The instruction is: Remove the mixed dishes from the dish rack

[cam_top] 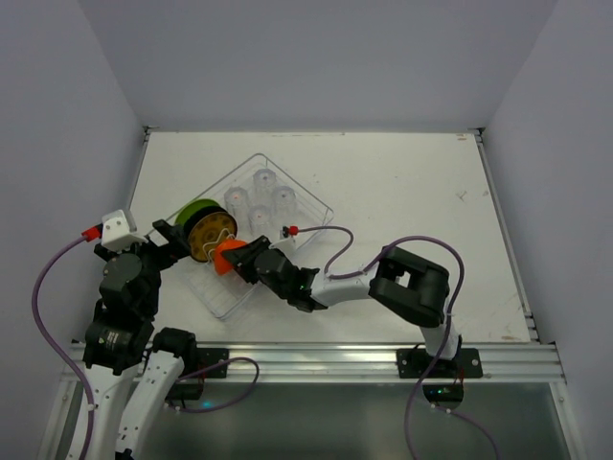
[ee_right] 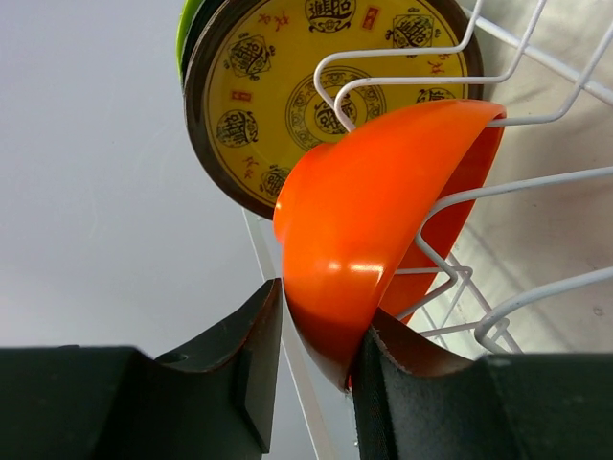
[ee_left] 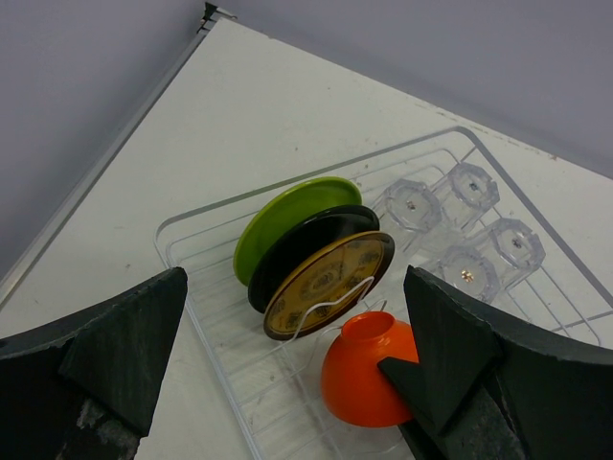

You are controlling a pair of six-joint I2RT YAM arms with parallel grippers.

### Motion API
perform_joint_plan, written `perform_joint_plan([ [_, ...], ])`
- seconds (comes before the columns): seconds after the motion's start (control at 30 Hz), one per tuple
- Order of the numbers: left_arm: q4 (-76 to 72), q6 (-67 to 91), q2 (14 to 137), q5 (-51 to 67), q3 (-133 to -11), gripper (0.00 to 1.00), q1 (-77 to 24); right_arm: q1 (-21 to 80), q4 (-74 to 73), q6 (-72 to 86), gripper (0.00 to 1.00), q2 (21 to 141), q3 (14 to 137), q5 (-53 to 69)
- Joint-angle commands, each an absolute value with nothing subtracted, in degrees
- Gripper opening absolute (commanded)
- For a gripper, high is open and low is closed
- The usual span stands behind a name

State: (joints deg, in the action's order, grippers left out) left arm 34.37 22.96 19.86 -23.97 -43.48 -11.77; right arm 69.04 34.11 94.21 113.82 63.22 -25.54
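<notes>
The orange-red bowl [cam_top: 226,257] [ee_right: 374,192] leans on its side against the wire ridges at the near left of the see-through dish rack [cam_top: 318,205]. My right gripper [cam_top: 243,261] [ee_right: 321,335] is part open around the bowl's rim, with one finger inside and one outside. The lime-green plate [cam_top: 194,212] [ee_left: 278,216] stands on edge behind a black plate [ee_left: 308,244] and a yellow patterned plate [ee_left: 330,286]. Several clear tumblers [cam_top: 261,196] [ee_left: 465,230] stand upside down at the rack's far end. My left gripper [cam_top: 169,240] [ee_left: 292,321] is open and empty, just left of the plates.
The rack [ee_left: 177,240] lies diagonally on the white table [cam_top: 412,192]. White wire ridges [ee_right: 536,182] cross in front of the bowl's mouth. Grey walls close the table on the left, back and right. The right arm's cable [cam_top: 330,240] loops over the rack's near right edge.
</notes>
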Motion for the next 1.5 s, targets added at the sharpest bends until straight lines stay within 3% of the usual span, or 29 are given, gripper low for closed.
perform_joint_plan([
  [0.0, 31.82, 22.06, 19.86, -23.64, -43.51, 1.00, -12.22, 68.64, 45.26, 92.46, 0.34, 113.73, 63.28, -27.16],
  [0.6, 31.90, 22.15, 19.86, -23.82, -43.51, 1.00, -12.39, 68.29, 51.42, 89.03, 0.25, 112.41, 61.17, -27.69],
  [1.4, 31.82, 22.15, 20.39, -23.47, -43.51, 1.00, -12.57, 67.59, 68.12, 80.69, 0.23, 114.34, 60.56, -23.29],
  [1.47, 31.90, 22.15, 20.39, -23.55, -43.51, 1.00, -12.57, 67.50, 68.46, 80.33, 0.14, 114.52, 60.82, -23.12],
])
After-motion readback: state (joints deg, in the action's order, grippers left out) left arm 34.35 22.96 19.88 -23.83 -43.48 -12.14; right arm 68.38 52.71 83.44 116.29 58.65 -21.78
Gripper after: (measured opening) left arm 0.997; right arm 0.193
